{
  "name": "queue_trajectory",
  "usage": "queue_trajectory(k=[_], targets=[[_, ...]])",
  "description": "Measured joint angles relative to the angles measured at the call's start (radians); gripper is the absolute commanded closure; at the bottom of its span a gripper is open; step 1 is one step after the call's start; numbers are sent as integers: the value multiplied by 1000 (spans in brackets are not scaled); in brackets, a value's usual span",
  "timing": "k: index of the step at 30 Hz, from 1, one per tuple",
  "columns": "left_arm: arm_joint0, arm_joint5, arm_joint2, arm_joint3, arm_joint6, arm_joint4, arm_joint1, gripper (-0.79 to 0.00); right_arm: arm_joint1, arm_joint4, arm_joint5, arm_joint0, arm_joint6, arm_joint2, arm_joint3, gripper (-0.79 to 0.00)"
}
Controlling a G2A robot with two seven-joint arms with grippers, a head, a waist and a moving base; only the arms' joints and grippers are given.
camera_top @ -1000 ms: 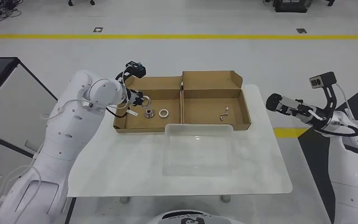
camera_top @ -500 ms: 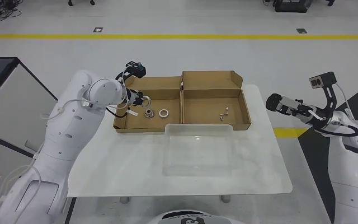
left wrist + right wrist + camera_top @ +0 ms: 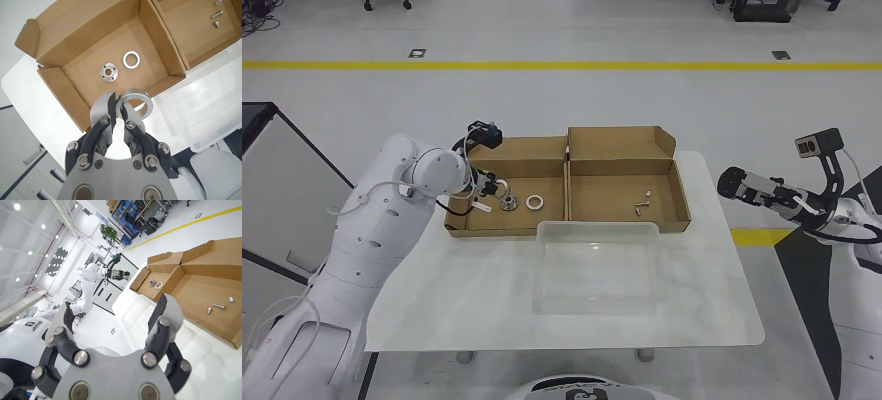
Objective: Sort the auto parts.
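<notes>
My left gripper is shut on the rim of a thick metal ring, holding it well above the left part of the left cardboard box. From above, that gripper hangs over the box's left end. On the box floor lie a round flange with holes and a thinner ring. The right cardboard box holds a few bolts. My right gripper is open, holds nothing, and sits past the table's right edge.
A clear plastic bin stands on the white table just in front of the two boxes. The boxes' raised flaps and shared middle wall stand up around the parts.
My left arm has shifted slightly, bringing the gripper and its ring a little toward the box's front edge. The right arm has not moved.
</notes>
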Motion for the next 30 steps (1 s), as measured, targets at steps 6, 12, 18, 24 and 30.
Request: queue_trajectory(k=[6,12,18,24,30], targets=[[-48,35,63,125,18,-18,-24,0,0,0,0,0,0,0,0,-785],[-108,98,139,275,24,-49,-60,0,0,0,0,0,0,0,0,-785],[-157,135,192,401,46,-74,-92,0,0,0,0,0,0,0,0,-785],[-180,136,214,466,55,-91,-108,0,0,0,0,0,0,0,0,-785],[-177,135,212,465,59,-92,-108,0,0,0,0,0,0,0,0,-785]])
